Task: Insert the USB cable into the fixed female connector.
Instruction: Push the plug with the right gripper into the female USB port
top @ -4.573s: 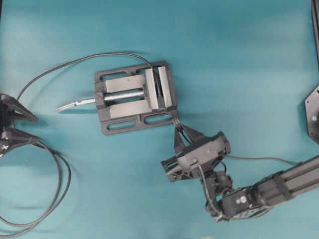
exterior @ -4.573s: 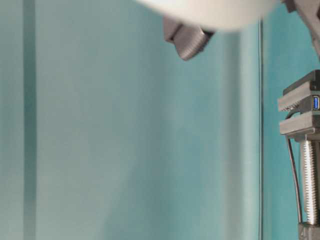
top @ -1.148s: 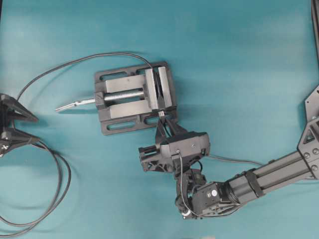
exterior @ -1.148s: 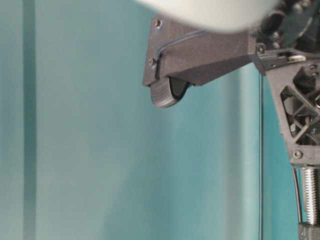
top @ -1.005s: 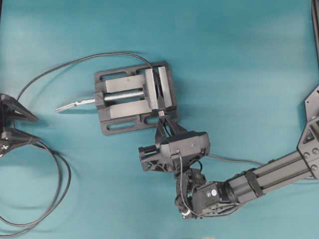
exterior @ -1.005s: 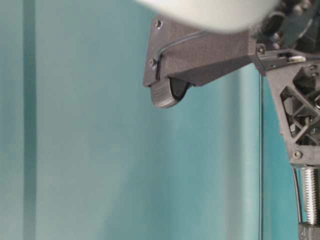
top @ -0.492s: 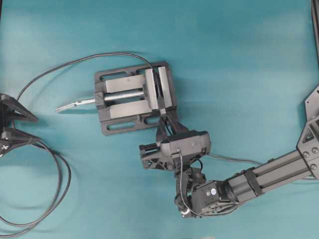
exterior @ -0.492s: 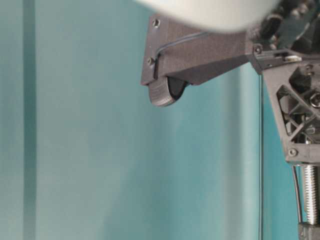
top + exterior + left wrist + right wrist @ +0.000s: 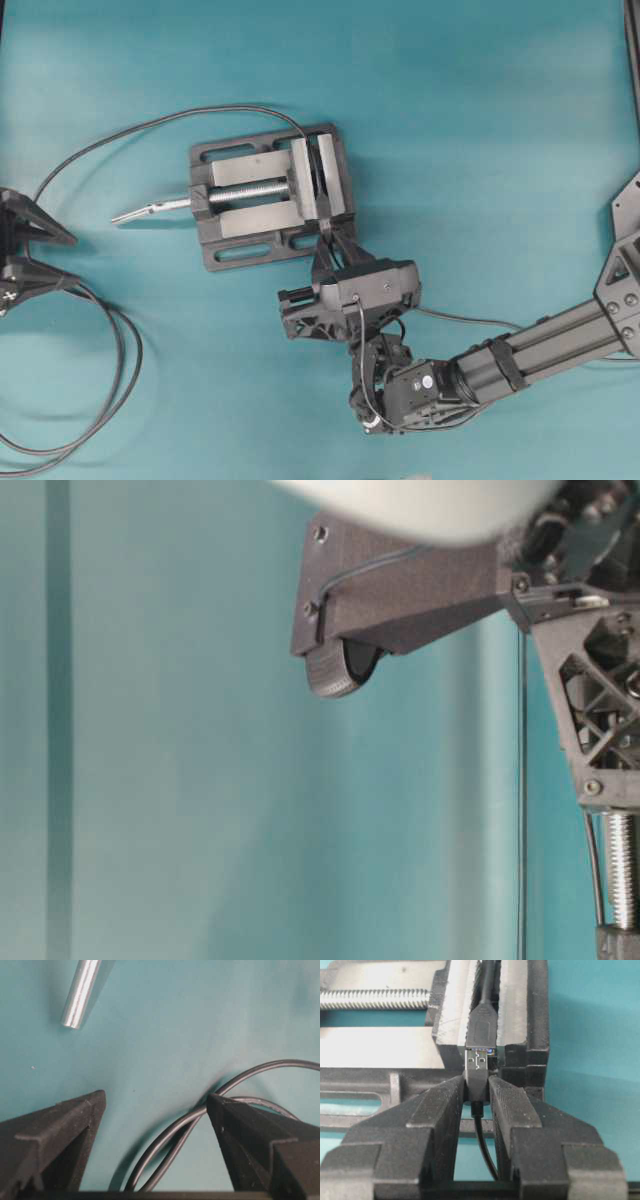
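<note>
One step left, by my reading. Right end effector [image 9: 477,1092] clenched on the USB cable [image 9: 477,1071], centre of the wrist view; metal tip at the mouth of the fixed female connector [image 9: 481,1030] in the vise [image 9: 520,1020], apparently not seated. Left end effector [image 9: 155,1110] spread wide, idle.
</note>
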